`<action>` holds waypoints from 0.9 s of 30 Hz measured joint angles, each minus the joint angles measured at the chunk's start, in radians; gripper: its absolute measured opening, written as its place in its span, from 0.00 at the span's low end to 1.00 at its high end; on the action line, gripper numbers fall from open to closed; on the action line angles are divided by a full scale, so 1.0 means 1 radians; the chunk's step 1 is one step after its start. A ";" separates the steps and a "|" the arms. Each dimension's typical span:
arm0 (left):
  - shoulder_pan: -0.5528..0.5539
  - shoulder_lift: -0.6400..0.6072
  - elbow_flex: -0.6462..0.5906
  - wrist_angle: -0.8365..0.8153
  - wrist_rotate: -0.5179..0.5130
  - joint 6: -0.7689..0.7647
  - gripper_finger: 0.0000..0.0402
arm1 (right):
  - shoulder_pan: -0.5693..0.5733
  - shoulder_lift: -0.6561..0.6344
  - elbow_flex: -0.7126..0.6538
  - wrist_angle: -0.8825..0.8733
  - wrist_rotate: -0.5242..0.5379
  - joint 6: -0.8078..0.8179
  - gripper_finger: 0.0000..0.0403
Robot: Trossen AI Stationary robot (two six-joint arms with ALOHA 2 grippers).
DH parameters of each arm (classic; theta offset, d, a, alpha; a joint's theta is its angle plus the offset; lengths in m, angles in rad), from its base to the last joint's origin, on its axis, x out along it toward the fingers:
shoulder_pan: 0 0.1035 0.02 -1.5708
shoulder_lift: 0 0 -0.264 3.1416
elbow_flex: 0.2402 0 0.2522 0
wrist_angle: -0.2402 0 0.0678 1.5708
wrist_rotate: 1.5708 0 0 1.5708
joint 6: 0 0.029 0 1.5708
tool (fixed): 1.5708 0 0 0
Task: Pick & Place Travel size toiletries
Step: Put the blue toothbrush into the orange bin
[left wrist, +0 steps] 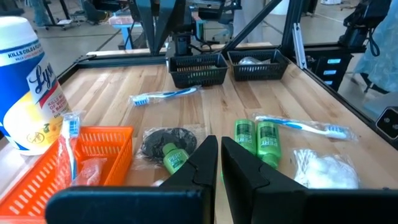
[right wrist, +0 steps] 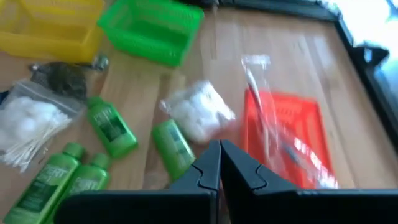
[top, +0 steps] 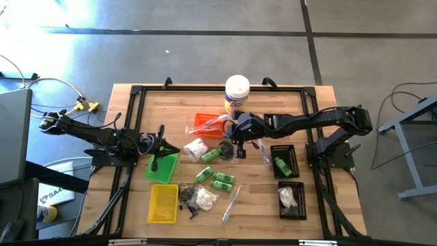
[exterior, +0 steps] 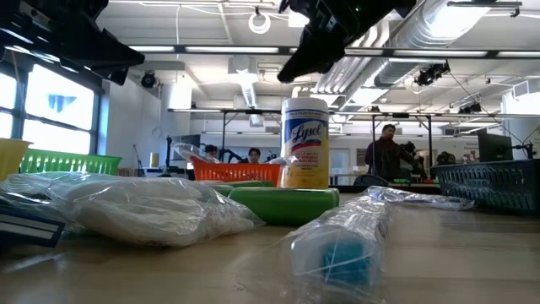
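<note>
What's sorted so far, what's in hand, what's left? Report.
Done: a green bottle and a white bag sit in the black trays, a wrapped stick in the orange tray. In hand: nothing; left gripper and right gripper are shut, empty. Left: loose green bottles on the table.

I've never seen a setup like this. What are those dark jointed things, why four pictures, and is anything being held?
They are two robot arms at a wooden table. One picture looks down from above, one sits at table level, and two come from cameras on the arms' wrists. The left hand is shut over the green tray; the right hand is shut above the middle. Neither holds anything. Scattered around are small green bottles, bagged cotton, wrapped toothbrushes, orange, yellow and black trays, and a wipes canister.
</note>
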 joint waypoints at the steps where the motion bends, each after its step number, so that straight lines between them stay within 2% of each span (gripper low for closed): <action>1: 0.000 0.000 0.000 -0.003 0.000 0.000 0.05 | 0.000 0.000 0.000 -0.024 0.009 0.024 0.01; 7: 0.000 0.000 0.000 0.006 0.000 0.000 0.05 | 0.001 0.000 0.000 -0.131 0.090 0.188 0.00; 13: 0.000 -0.001 0.000 -0.016 0.000 0.000 0.05 | -0.013 0.000 0.000 -0.232 0.123 0.331 0.00; 18: 0.000 -0.001 0.000 -0.020 0.000 0.000 0.05 | -0.038 0.000 0.000 -0.270 0.135 0.389 0.00; 21: 0.000 -0.001 0.000 -0.020 0.000 0.000 0.05 | -0.040 0.000 0.000 -0.292 0.202 0.418 0.01; 24: 0.000 -0.001 0.000 -0.020 0.000 0.000 0.05 | -0.040 0.000 0.000 -0.326 0.258 0.422 0.04; 27: 0.000 -0.001 0.000 -0.020 0.000 0.000 0.05 | -0.040 0.000 0.000 -0.371 0.292 0.423 0.13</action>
